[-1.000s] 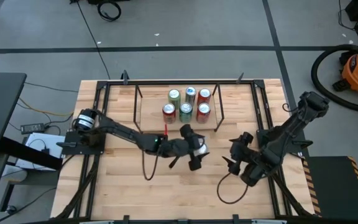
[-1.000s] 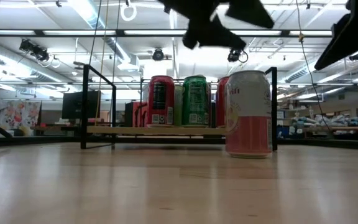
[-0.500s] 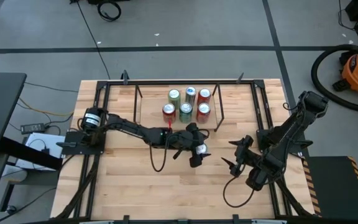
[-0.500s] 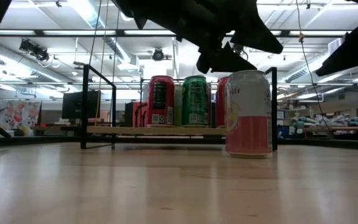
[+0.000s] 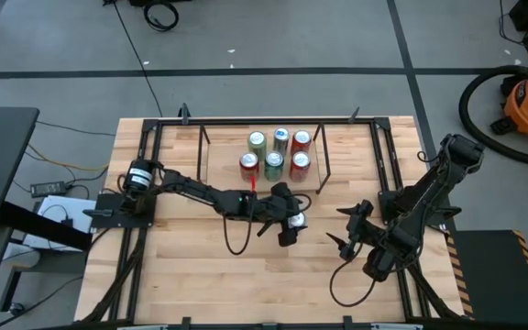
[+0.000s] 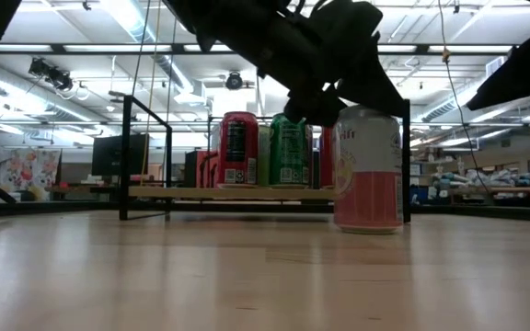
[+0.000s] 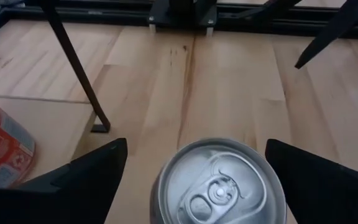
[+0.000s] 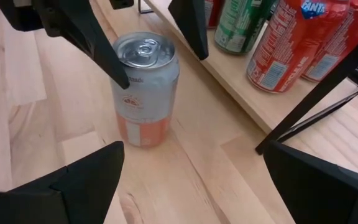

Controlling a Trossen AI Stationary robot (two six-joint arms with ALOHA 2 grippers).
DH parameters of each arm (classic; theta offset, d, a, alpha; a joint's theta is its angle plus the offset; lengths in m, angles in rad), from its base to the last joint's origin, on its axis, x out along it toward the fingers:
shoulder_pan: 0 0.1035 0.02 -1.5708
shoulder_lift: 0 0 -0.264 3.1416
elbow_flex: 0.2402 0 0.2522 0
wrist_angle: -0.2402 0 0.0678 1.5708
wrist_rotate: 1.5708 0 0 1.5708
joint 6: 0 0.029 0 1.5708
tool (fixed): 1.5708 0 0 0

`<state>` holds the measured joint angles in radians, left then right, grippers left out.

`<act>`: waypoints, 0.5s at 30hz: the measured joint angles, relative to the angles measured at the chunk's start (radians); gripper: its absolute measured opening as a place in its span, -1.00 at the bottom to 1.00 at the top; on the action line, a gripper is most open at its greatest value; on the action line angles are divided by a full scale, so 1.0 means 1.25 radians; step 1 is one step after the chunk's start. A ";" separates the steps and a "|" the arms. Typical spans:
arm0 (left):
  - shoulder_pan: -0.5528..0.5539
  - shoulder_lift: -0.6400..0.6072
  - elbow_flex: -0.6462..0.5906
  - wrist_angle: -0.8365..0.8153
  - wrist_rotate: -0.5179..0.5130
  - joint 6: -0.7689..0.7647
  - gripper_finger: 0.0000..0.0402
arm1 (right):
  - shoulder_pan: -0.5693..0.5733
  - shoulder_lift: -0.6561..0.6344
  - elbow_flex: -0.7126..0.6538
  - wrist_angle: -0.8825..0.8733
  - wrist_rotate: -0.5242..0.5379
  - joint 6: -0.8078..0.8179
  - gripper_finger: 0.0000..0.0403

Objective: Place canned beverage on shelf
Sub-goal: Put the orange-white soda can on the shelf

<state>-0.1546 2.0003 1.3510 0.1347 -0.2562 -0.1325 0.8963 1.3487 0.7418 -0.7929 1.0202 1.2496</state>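
Observation:
A pink-and-white can (image 5: 298, 221) stands upright on the wood table, in front of the shelf's right end. It also shows in the low view (image 6: 368, 175) and the right wrist view (image 8: 145, 87). The shelf (image 5: 223, 163), a low black rod rack with a wood deck, holds several red and green cans (image 5: 274, 165). My left gripper (image 5: 288, 216) is open and points down over the can's top (image 7: 219, 186). Its fingers (image 8: 101, 46) stand on either side of the top rim. My right gripper (image 8: 193, 146) is open and empty, to the right of the can.
A black frame (image 5: 145, 156) edges the table, with rails along both sides. Slack cables hang from each arm onto the table (image 5: 232, 243) (image 5: 337, 284). The shelf's left part (image 5: 218, 151) is bare deck. Open wood lies toward the near edge (image 5: 264, 284).
My left gripper has come down from well above the can until its open fingers straddle the can's top. The can has stayed where it was. My right gripper has turned a little in place.

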 joint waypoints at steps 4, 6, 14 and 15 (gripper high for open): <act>0.000 0.003 0.000 -0.020 0.012 -0.021 0.92 | 0.000 0.000 0.000 0.005 0.004 -0.003 0.97; 0.000 0.007 0.000 -0.025 0.014 -0.027 0.87 | 0.000 0.000 0.000 0.006 0.006 -0.004 0.97; -0.001 0.007 0.000 -0.026 0.030 -0.033 0.49 | 0.000 0.000 0.000 0.009 0.006 -0.010 0.97; -0.001 0.005 0.000 -0.028 0.030 -0.034 0.47 | 0.000 0.000 0.000 0.009 0.006 -0.010 0.97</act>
<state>-0.1555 2.0066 1.3514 0.0999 -0.2190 -0.1753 0.8959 1.3487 0.7422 -0.7822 1.0283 1.2377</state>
